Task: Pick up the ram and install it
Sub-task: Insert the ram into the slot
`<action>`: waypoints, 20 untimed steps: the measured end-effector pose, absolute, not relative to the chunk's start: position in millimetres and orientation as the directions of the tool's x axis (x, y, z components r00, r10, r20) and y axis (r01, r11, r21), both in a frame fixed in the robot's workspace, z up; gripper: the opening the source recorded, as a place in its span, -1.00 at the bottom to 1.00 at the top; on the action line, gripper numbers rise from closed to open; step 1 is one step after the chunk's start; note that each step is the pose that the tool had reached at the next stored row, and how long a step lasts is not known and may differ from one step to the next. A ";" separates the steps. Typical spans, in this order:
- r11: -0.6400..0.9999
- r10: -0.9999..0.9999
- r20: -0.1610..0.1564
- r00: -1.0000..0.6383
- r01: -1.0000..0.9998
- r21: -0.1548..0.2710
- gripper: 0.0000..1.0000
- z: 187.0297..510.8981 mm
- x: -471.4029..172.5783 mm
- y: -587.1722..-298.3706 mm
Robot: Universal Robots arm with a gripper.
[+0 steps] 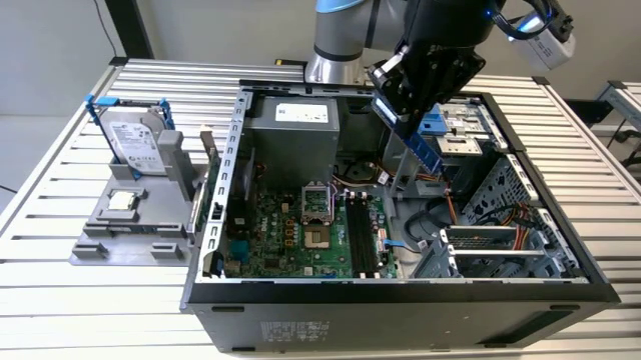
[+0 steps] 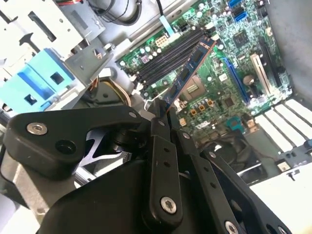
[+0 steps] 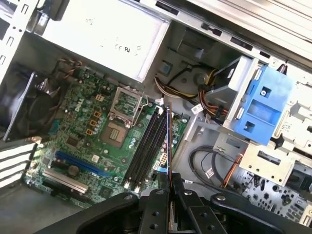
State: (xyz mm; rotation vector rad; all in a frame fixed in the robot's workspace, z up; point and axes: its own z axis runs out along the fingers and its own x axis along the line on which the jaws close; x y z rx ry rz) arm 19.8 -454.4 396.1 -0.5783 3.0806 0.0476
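My gripper (image 1: 397, 111) hangs over the open computer case (image 1: 215, 217), shut on the ram (image 1: 427, 151). The ram is a thin stick that slants down out of the black fingers, clear of the motherboard (image 1: 285, 225). In the second wrist view the ram (image 2: 191, 68) sticks out from the gripper (image 2: 159, 116) above the long black memory slots (image 2: 168, 57). Seen edge-on in the first wrist view, the ram (image 3: 169, 146) rises from the gripper (image 3: 169, 191) beside the slots (image 3: 146, 146). The slots (image 1: 362, 232) lie below the ram, toward the exterior view's left.
A hard drive in a blue frame (image 1: 135, 139) and a small processor chip (image 1: 122, 200) sit on a grey stand at the exterior view's left. Inside the case are the power supply (image 1: 296, 127), a CPU socket (image 1: 318, 238), a blue drive caddy (image 3: 258, 105) and loose cables (image 3: 209, 168).
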 end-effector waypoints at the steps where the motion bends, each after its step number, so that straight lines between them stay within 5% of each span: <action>1: 0.937 -0.348 -0.012 -0.938 -0.348 0.029 -1.00 396.1 19.8 -454.4; 20: 0.996 -0.089 -0.012 -0.996 -0.089 0.029 -1.00 396.1 19.8 -454.4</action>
